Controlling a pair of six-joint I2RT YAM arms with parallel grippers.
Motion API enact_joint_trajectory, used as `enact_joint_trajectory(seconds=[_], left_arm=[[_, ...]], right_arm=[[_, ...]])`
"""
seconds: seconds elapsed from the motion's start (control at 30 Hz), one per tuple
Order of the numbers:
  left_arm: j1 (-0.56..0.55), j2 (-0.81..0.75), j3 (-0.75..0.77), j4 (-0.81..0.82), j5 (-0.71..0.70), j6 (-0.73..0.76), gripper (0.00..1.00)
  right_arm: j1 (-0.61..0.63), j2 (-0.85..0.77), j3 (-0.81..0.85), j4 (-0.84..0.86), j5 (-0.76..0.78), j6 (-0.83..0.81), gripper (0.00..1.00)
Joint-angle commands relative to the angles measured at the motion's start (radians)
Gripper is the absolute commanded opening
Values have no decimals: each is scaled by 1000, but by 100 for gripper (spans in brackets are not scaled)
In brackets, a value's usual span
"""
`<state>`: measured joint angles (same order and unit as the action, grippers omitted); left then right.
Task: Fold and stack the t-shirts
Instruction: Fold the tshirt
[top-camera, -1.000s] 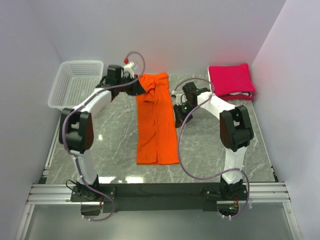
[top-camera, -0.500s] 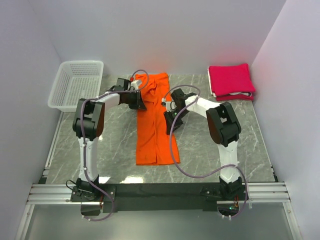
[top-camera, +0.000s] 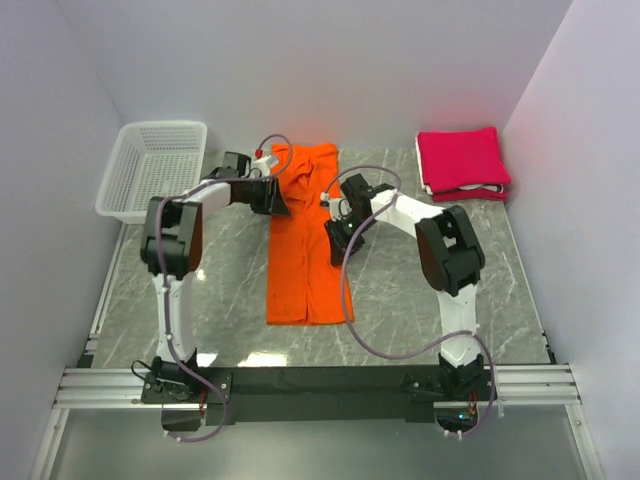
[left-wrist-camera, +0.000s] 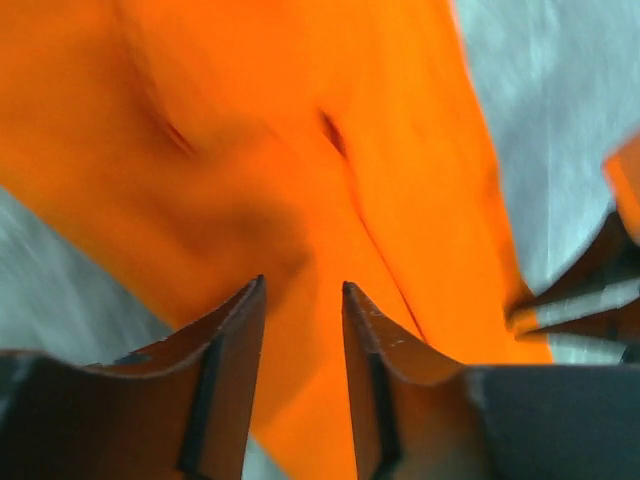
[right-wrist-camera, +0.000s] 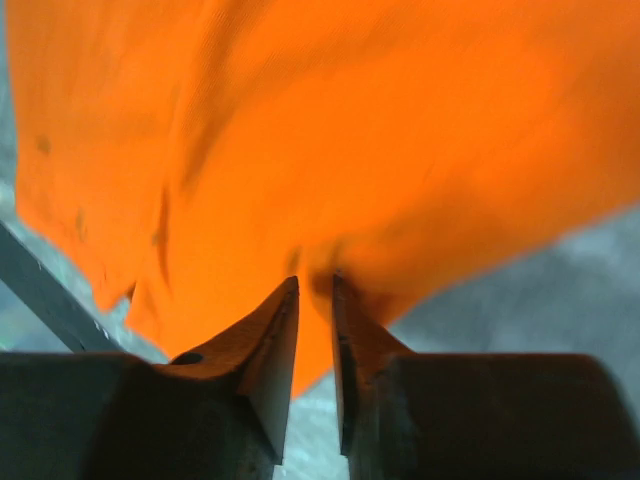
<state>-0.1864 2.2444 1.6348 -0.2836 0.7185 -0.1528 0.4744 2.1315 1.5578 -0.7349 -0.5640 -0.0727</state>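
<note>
The bright orange t-shirt (top-camera: 305, 250) lies on the grey marble table as a long narrow strip, with its collar end at the back. My left gripper (top-camera: 278, 197) is low at the shirt's upper left edge. In the left wrist view its jaws (left-wrist-camera: 303, 290) stand apart over the orange cloth (left-wrist-camera: 300, 150). My right gripper (top-camera: 335, 228) is at the shirt's right edge. In the right wrist view its jaws (right-wrist-camera: 315, 282) are nearly closed, with the orange cloth (right-wrist-camera: 350, 130) lying beyond the tips. The crimson-pink folded t-shirts (top-camera: 462, 160) are stacked at the back right, with a white layer (top-camera: 440, 188) showing at the stack's edge.
A white plastic mesh basket (top-camera: 155, 165) stands at the back left, beside the left arm. White walls close in the table on the left, back and right. The arm bases and a metal rail run along the near edge.
The left gripper has moved down to the shirt, and the right one inward. The left one lowered the raised upper left corner. The shirt has shifted slightly left.
</note>
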Motion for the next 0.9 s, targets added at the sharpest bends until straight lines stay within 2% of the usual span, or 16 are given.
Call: enact_joint_trajectory(seconds=[0.0, 0.17, 0.2, 0.23, 0.33, 0.37, 0.4, 0.43, 0.5, 0.6, 0.63, 0.67, 0.7, 0.77, 0.8, 0.87], left_arm=[[-2, -311, -120, -29, 127, 200, 44], [41, -665, -383, -37, 79, 390, 44], [54, -780, -461, -52, 73, 433, 44], [56, -833, -493, -104, 44, 538, 44], [56, -1023, -619, -128, -7, 694, 60], [56, -1066, -647, -97, -48, 702, 76], [56, -1133, -694, -89, -57, 708, 86], [56, -1160, -713, -82, -56, 714, 99], [56, -1218, -766, -58, -12, 694, 100], [48, -1230, -799, -206, 111, 856, 99], [44, -1224, -809, -268, 128, 974, 93], [39, -1220, -825, -319, 140, 1043, 77], [27, -1217, -869, -383, 136, 1105, 69], [1, -1223, -927, -379, 102, 1193, 53], [-19, -1235, -982, -370, 92, 1214, 50], [-53, -1252, -1056, -338, 72, 1266, 38]], right_arm=[[15, -232, -101, 31, 6, -111, 28], [44, -591, -310, 98, 146, -281, 32], [64, -641, -377, 109, 180, -379, 34], [76, -742, -413, 120, 215, -433, 35], [127, -895, -548, 160, 329, -643, 38], [135, -921, -571, 164, 340, -686, 43], [141, -950, -608, 175, 337, -758, 48], [161, -955, -623, 184, 334, -782, 63], [191, -947, -607, 128, 276, -856, 85], [269, -851, -532, 20, 249, -857, 88], [285, -805, -525, 14, 253, -842, 79], [305, -805, -565, 23, 247, -839, 76], [306, -823, -609, 96, 239, -849, 74], [351, -910, -717, 197, 260, -894, 72], [372, -935, -813, 275, 277, -938, 70], [395, -970, -905, 327, 292, -975, 60]])
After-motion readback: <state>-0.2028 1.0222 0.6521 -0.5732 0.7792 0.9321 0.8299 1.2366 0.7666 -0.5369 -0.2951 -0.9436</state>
